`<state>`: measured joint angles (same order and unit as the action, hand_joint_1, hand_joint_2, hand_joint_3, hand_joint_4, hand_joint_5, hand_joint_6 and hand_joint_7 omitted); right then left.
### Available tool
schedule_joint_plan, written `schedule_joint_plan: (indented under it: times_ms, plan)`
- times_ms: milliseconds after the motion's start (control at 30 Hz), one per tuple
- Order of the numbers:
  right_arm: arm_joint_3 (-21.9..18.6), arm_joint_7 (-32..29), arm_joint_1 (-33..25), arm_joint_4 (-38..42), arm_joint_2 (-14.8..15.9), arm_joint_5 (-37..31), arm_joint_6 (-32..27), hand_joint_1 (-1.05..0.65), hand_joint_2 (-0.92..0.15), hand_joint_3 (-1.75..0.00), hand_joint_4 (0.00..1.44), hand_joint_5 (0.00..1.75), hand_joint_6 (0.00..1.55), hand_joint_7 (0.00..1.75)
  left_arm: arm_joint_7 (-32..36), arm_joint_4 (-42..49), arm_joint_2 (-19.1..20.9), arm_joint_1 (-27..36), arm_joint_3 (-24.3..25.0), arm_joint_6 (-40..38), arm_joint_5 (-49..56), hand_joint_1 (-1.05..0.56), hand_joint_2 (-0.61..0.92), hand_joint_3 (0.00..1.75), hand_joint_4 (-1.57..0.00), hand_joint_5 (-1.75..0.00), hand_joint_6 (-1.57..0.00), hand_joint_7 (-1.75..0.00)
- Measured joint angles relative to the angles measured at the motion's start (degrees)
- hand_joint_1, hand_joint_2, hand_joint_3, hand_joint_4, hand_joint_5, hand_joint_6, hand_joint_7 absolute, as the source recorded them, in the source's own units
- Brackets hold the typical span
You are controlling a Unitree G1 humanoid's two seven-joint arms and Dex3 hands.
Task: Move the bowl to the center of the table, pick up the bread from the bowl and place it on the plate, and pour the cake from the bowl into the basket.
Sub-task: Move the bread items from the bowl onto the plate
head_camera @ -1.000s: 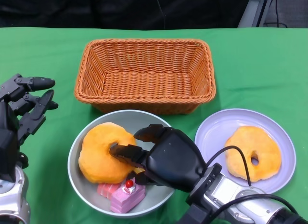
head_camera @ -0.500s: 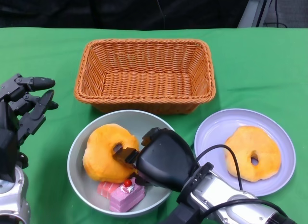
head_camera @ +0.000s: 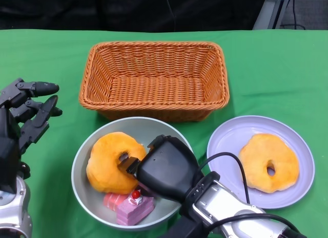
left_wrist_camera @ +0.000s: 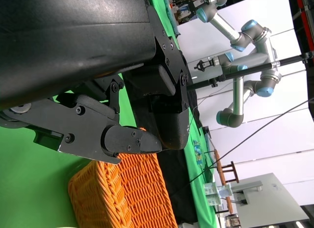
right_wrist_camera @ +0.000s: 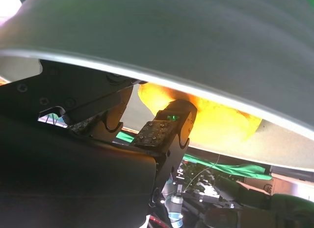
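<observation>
Nowhere on the things is there any writing that can be read. From the head view, the grey bowl [head_camera: 84, 189] sits near the table's front edge, just at six o'clock of the orange wicker basket [head_camera: 154, 77], their rims close but apart. Inside the bowl a ring-shaped bread [head_camera: 110, 164] fills the nine o'clock half, and a pink cake [head_camera: 134, 207] with a red cherry lies at six o'clock beside a smaller pink piece. The right hand [head_camera: 161, 169] reaches into the bowl from four o'clock, its fingers [head_camera: 129, 165] at the bread's hole; whether they actually grip the bread cannot be told from this view.

The right wrist view looks along the bowl [right_wrist_camera: 162, 51] wall and shows what the head view hides: a fingertip [right_wrist_camera: 164, 127] pressed against the bread [right_wrist_camera: 216, 122], though a full grasp is still not plain.

At three o'clock of the bowl the lilac plate [head_camera: 230, 138] carries another ring bread [head_camera: 269, 161], with a narrow strip of green cloth [head_camera: 271, 69] between plate and bowl.

The left hand [head_camera: 28, 117] hovers at nine o'clock, fingers closed and holding nothing; the left wrist view shows its fingers [left_wrist_camera: 127, 139] above the cloth near the basket [left_wrist_camera: 122, 193] corner.
</observation>
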<state>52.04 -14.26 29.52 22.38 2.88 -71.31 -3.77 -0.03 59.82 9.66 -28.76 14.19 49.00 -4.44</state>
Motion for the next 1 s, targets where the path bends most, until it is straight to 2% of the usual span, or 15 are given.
schedule_joint_plan:
  times_ms: [100,167,233,300,400,600,767,867,900,933,967,1000]
  plan:
    - [0.76,2.38,0.36,-0.55,-0.23,-1.36,-1.24,-0.56,-0.92,-0.18,0.80,0.47,0.87,0.00,0.01,0.00,0.00,0.00,-0.01,0.01,0.06,-0.22,0.92,0.26,-0.82,-1.23,-0.85,-0.87]
    - [0.90,5.43,1.18,-1.15,-0.24,-1.58,-1.43,-0.52,-0.92,-0.09,0.78,0.43,0.83,0.00,0.01,0.00,0.00,0.00,-0.01,0.03,0.07,-0.22,0.92,0.26,-0.82,-1.24,-0.85,-0.88]
    - [0.90,7.84,1.98,-1.79,-0.15,-1.65,-1.36,-0.50,-0.92,-0.02,0.84,0.32,0.83,0.00,0.01,0.00,0.00,0.00,-0.01,0.05,0.07,-0.20,0.92,0.27,-0.82,-1.24,-0.85,-0.88]
    - [0.89,8.59,2.22,-1.88,-0.15,-1.65,-1.31,-0.50,-0.92,-0.02,0.88,0.30,0.82,0.00,0.01,0.00,0.00,0.00,0.00,0.05,0.07,-0.20,0.92,0.27,-0.82,-1.24,-0.84,-0.88]
    - [0.84,9.17,2.53,-1.26,-0.14,-1.46,-1.00,-0.53,-0.92,-0.01,0.89,0.27,0.78,0.00,0.01,0.00,0.00,0.00,0.00,0.06,0.08,-0.19,0.92,0.27,-0.81,-1.23,-0.84,-0.88]
    - [0.67,10.31,3.78,-0.02,-0.12,0.38,0.02,-0.74,-0.92,-0.03,0.91,0.25,0.73,0.01,0.17,0.01,0.00,0.00,-0.01,0.20,0.37,-0.21,0.92,0.27,-0.81,-1.22,-0.85,-0.87]
    - [0.59,11.81,4.40,0.16,0.07,1.62,0.97,-0.71,-0.92,-0.07,0.92,0.31,0.73,0.00,0.16,0.01,0.00,0.00,0.00,0.20,0.34,-0.19,0.92,0.27,-0.81,-1.23,-0.85,-0.87]
    - [0.54,11.85,4.43,0.19,0.31,2.59,1.65,-0.67,-0.92,-0.05,0.81,0.56,0.72,0.00,0.16,0.02,0.00,0.00,0.00,0.33,0.36,-0.19,0.92,0.28,-0.81,-1.22,-0.85,-0.87]
    - [0.54,11.84,4.43,0.20,0.36,2.67,1.78,-0.67,-0.92,-0.05,0.79,0.59,0.72,0.00,0.17,0.02,0.00,0.00,0.00,0.46,0.38,-0.19,0.92,0.28,-0.81,-1.22,-0.85,-0.87]
    - [0.51,11.44,4.44,0.38,0.45,2.76,2.09,-0.61,-0.92,-0.03,0.80,0.65,0.74,0.01,0.16,0.02,0.00,-0.01,0.00,0.50,0.37,-0.19,0.92,0.28,-0.81,-1.23,-0.85,-0.87]
    - [0.38,10.43,4.45,0.86,0.50,3.06,2.75,-0.47,-0.92,-0.02,0.80,0.80,0.78,0.01,0.16,0.04,0.00,-0.02,0.00,0.51,0.36,-0.19,0.92,0.28,-0.82,-1.23,-0.84,-0.88]
    - [0.12,9.21,4.44,1.49,0.53,3.59,3.61,-0.43,-0.92,-0.01,0.78,0.88,0.80,0.01,0.15,0.07,0.00,-0.03,0.00,0.51,0.34,-0.20,0.92,0.28,-0.82,-1.23,-0.84,-0.88]
